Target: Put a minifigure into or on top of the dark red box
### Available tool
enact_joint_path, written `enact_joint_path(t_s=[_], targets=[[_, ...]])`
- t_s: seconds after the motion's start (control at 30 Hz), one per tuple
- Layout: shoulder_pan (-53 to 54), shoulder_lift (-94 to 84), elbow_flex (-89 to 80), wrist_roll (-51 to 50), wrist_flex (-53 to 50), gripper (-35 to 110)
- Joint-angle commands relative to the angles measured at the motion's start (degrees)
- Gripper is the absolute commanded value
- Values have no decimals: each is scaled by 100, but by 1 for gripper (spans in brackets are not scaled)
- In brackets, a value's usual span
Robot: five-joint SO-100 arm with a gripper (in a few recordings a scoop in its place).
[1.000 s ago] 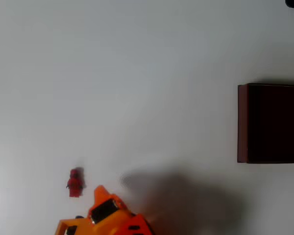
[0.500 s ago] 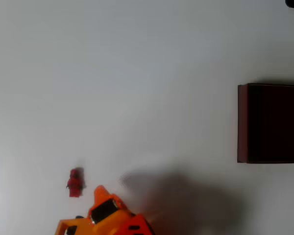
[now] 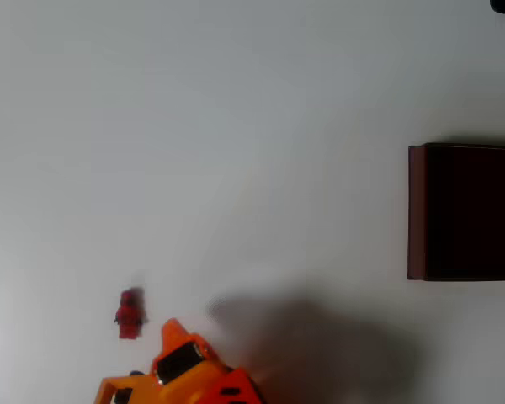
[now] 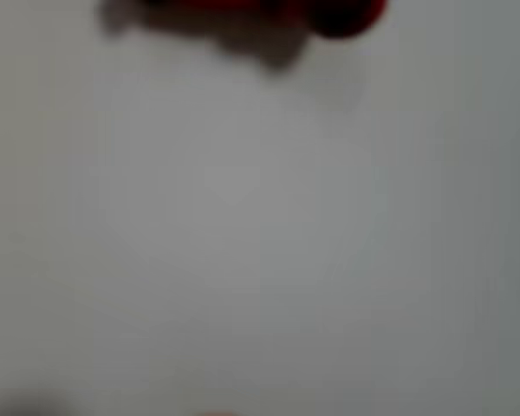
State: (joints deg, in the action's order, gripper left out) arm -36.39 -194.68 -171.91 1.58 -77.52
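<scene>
Red and tiny, the minifigure (image 3: 129,313) is lying at the overhead view's lower left, just beside the orange gripper (image 3: 170,326), whose opening I cannot tell; the dark red box (image 3: 465,212) is waiting far right. Wrist view: the figure is blurring along the top edge, presumably being lined up for a grab.

Plain white table (image 3: 236,126) under soft, even light, faintly shadowed

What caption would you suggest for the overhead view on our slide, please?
Orange gripper at the bottom edge beside the red minifigure, which lies on the white table far from the dark red box.
</scene>
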Motion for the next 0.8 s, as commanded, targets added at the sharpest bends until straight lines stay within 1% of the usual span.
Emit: enact_joint_path(t_s=[0.0, 0.53, 0.67, 0.73, 0.77], targets=[[-79, -70, -105, 97, -35, 0], [-79, -70, -105, 97, -35, 0], [-53, -70, -97, -9, -35, 6], [-79, -70, -97, -105, -35, 13], [-70, -62, -88, -246, -44, 14]])
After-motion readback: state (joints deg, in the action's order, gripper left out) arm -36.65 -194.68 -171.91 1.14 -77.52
